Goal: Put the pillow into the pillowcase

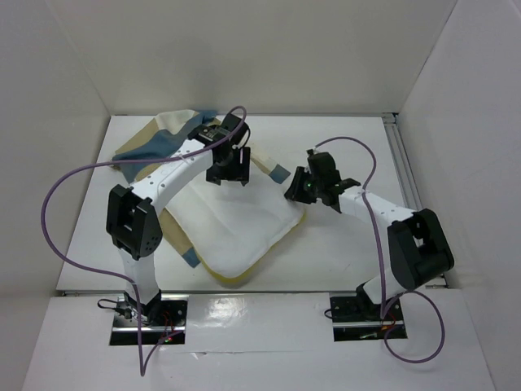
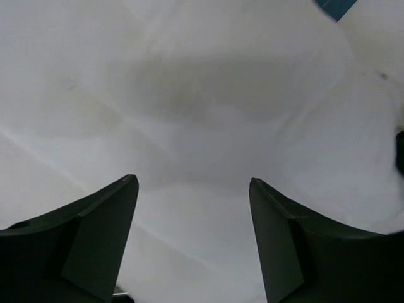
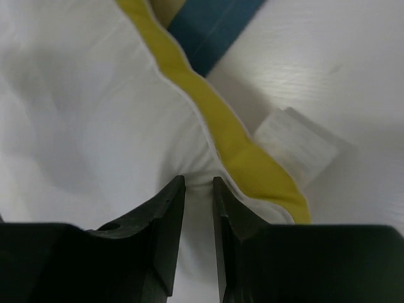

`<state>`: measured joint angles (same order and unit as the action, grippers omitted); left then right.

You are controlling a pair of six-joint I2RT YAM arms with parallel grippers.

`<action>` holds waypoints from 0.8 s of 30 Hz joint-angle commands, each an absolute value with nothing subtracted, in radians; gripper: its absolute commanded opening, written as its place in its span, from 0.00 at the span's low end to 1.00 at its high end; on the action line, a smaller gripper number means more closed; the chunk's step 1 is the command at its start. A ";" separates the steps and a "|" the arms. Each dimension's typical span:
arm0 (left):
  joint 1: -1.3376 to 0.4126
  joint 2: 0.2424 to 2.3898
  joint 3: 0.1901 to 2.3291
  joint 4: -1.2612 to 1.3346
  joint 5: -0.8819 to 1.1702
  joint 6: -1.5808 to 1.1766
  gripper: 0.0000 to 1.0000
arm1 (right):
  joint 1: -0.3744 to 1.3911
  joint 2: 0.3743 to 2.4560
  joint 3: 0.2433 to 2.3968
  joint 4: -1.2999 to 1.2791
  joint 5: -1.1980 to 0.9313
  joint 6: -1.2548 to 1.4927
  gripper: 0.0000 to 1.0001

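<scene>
white pillow (image 1: 244, 224) lies mid-table, partly over the pillowcase (image 1: 155, 142). we see the left gripper (image 2: 192, 183) wide apart above it, and the right gripper (image 3: 199, 180) part open at its cloth beside the yellow band (image 3: 214, 120).

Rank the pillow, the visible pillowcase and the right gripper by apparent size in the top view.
1. pillow
2. pillowcase, counting only its uncovered parts
3. right gripper, smallest even though it is raised nearer the camera
</scene>
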<state>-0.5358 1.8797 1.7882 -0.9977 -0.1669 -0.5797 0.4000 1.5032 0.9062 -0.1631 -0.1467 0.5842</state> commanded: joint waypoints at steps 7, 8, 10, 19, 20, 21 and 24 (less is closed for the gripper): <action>-0.541 1.842 1.703 -0.947 -0.129 -0.566 1.00 | 0.601 1.266 0.848 -0.207 -0.191 0.580 0.60; -0.541 1.842 1.703 -0.946 -0.120 -0.566 1.00 | 0.588 1.266 0.859 -0.227 -0.164 0.580 0.70; -0.541 1.842 1.672 -0.936 -0.120 -0.557 1.00 | 0.545 1.284 0.885 -0.264 -0.164 0.554 0.85; -0.561 1.985 1.649 -0.936 -0.242 -0.557 0.67 | 0.405 1.532 1.038 -0.184 -0.230 0.477 0.92; -0.561 1.997 1.658 -0.936 -0.251 -0.557 0.35 | 0.414 1.566 1.067 -0.184 -0.219 0.462 0.93; -0.561 2.008 1.678 -0.948 -0.261 -0.567 0.04 | 0.428 1.636 1.133 -0.196 -0.210 0.418 0.95; -0.549 1.944 1.678 -0.963 -0.270 -0.568 0.00 | 0.465 1.787 1.287 -0.247 -0.145 0.353 1.00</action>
<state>-0.5575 1.9945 1.6604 -0.9493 -0.2337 -0.5739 0.4259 1.7012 1.1427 -0.2405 -0.1947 0.4511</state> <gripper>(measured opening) 0.025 0.989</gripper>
